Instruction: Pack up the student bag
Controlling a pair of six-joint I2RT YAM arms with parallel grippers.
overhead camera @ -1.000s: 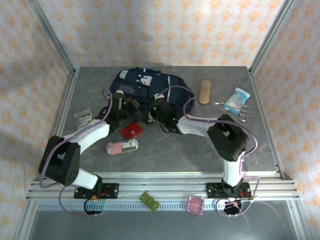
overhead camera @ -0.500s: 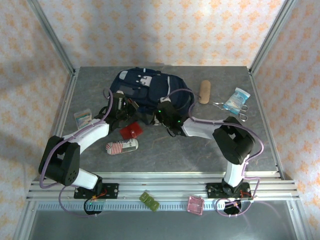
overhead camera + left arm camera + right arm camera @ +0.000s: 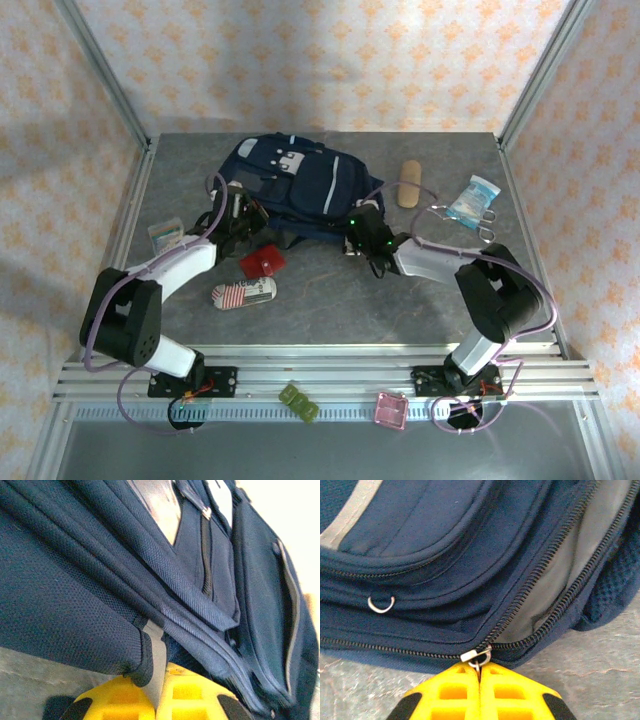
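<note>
Student bag (image 3: 300, 185) lies just beyond the 2 grippers. Right gripper (image 3: 479, 672) is clamped on the zipper pull (image 3: 472, 655), with the open track running ahead and rightward. Left gripper (image 3: 159, 680) is apparently pinching the grey tab (image 3: 156, 645).

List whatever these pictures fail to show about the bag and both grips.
- Student bag contents: right wrist view, grey lining behind the open zipper hides them.
- Right gripper, pinching the zipper pull: bottom edge cuts off its fingers' lower part.
- Left gripper: left wrist view, bag fabric covers the fingertips.
- Striped pouch print: top view, too small.

Soft even light, mostly sharp wrist close-ups
</note>
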